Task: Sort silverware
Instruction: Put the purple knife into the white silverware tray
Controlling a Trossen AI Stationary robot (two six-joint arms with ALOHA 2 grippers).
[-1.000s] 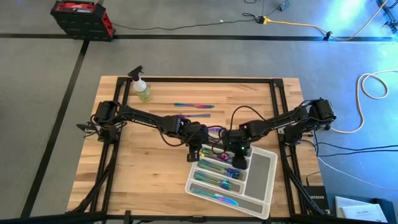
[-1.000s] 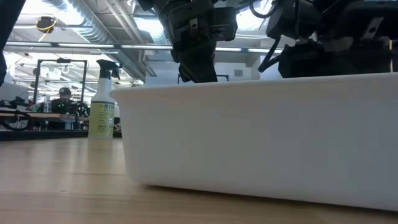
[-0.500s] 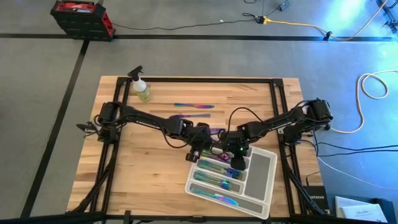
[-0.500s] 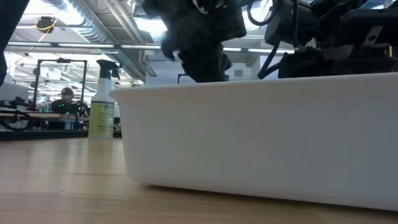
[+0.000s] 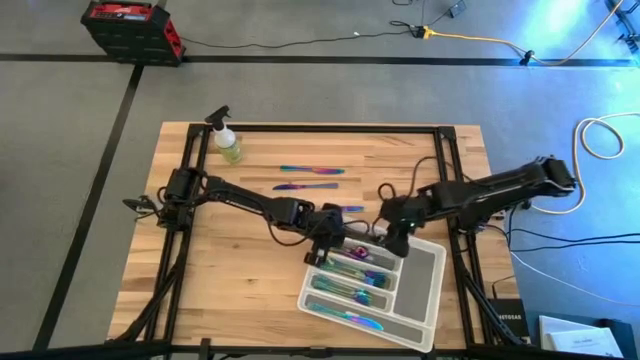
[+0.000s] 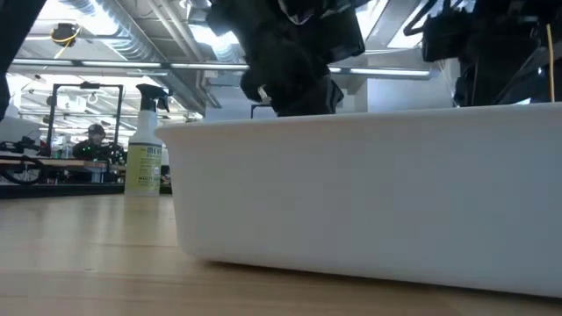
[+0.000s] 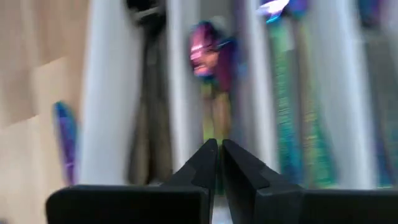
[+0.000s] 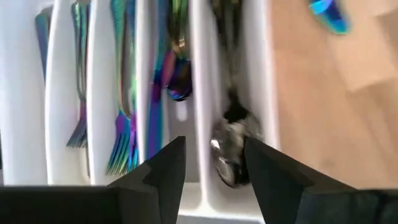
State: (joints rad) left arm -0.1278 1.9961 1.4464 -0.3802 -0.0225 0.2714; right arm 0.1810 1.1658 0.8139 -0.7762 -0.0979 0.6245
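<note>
Overhead view of a wooden table [image 5: 200,270] carrying a white compartment tray [image 5: 425,275] near its front right corner. The tray holds the sorted silverware [image 5: 350,292]: rainbow-coloured forks [image 8: 124,134] fill the inner slots, a rainbow spoon [image 8: 177,78] lies in the next slot, and dark spoons [image 8: 233,146] lie in the slot along the tray's edge nearest the table's back. Three pieces remain loose on the bare wood toward the back edge: one long piece [image 5: 312,170] farthest back, a second [image 5: 292,186] just in front of it, and a third close to the tray. A spray bottle [image 5: 228,140] stands at the back left corner.

The left gripper [image 5: 338,243] hangs over the tray's back edge with its fingers [image 7: 202,165] pressed together and nothing between them. The right gripper [image 5: 392,240] hangs over the tray's back right part, just beside the left one, its fingers [image 8: 163,171] spread apart and empty above the dark spoons.

In the low view a person [image 6: 88,139] sits far behind the table.
</note>
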